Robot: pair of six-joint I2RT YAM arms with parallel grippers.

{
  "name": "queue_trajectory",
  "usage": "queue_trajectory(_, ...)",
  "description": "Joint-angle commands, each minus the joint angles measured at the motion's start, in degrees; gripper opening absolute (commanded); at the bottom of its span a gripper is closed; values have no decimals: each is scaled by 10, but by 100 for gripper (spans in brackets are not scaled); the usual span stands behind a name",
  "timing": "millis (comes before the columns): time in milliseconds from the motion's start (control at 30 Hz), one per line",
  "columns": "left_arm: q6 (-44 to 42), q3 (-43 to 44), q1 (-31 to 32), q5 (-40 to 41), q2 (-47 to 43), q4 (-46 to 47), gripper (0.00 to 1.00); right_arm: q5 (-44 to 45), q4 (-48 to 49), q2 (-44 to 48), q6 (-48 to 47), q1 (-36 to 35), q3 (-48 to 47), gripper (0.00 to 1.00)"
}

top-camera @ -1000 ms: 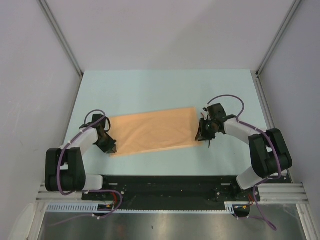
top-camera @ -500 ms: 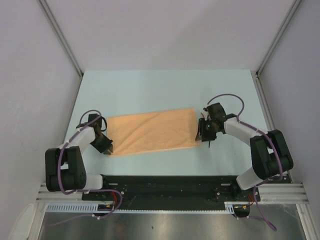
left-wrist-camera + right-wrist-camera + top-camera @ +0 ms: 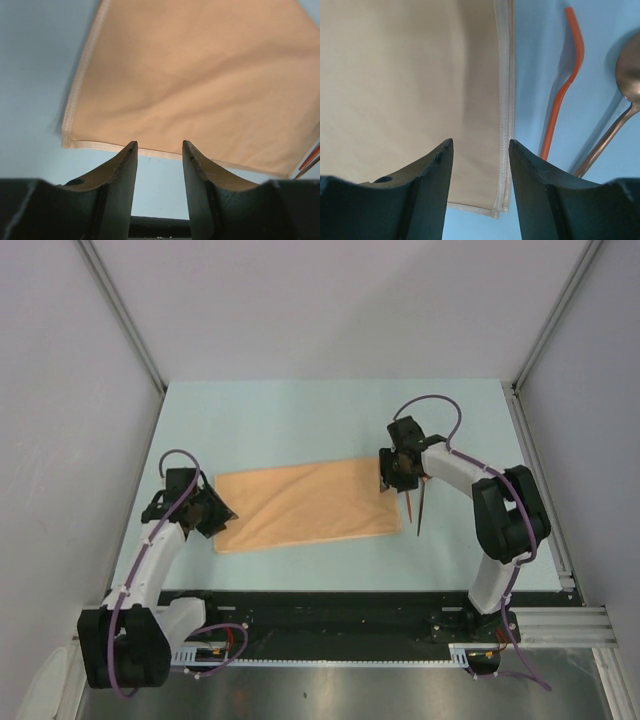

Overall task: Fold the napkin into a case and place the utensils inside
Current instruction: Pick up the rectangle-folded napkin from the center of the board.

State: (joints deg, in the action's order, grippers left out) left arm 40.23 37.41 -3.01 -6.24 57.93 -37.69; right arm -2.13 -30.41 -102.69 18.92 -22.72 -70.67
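Observation:
The peach-orange napkin (image 3: 305,505) lies flat on the table, folded into a long rectangle. My left gripper (image 3: 207,510) stands open just off its left end. In the left wrist view the napkin (image 3: 200,75) shows its hemmed edge just beyond my open gripper (image 3: 160,145), with nothing between the fingers. My right gripper (image 3: 396,468) hovers open over the napkin's far right corner; the right wrist view shows the layered edge (image 3: 505,100) under the open gripper (image 3: 481,141). The utensils (image 3: 417,508) lie right of the napkin: an orange-red curved stick (image 3: 565,85) and a spoon (image 3: 625,90).
The pale blue table (image 3: 330,415) is bounded by grey walls at the back and both sides. A black rail (image 3: 330,605) with the arm bases runs along the near edge. The utensils' tips (image 3: 312,157) show at the right edge of the left wrist view.
Both grippers have opened and let go of the napkin's ends. The left gripper moved up; the right gripper moved toward the far corner, uncovering the utensils.

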Motion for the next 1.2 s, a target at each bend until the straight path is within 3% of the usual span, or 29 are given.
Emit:
queue_trajectory(0,-53,42,47,-33,11,39,45,77,-23,-19,-27,-16,-25,53)
queue_trajectory(300,-74,65,105,-72,51,75,45,75,3,-69,-19,-20,-3,52)
queue_trajectory(533,-88,79,122,-75,66,76,45,64,37,-88,-15,-22,29,41)
queue_trajectory(633,-92,87,136,-78,86,79,45,68,54,-82,-25,-24,40,23)
queue_trajectory(800,-55,89,192,-105,151,136,45,49,88,-67,-46,-22,41,7)
queue_trajectory(833,-39,90,200,-105,173,155,45,36,91,-66,-49,-22,40,0)
queue_trajectory(1000,0,132,257,-79,256,190,45,35,90,-23,-44,-21,39,0)
queue_trajectory(1167,37,201,297,-48,371,194,44,-41,72,29,-42,24,45,0)
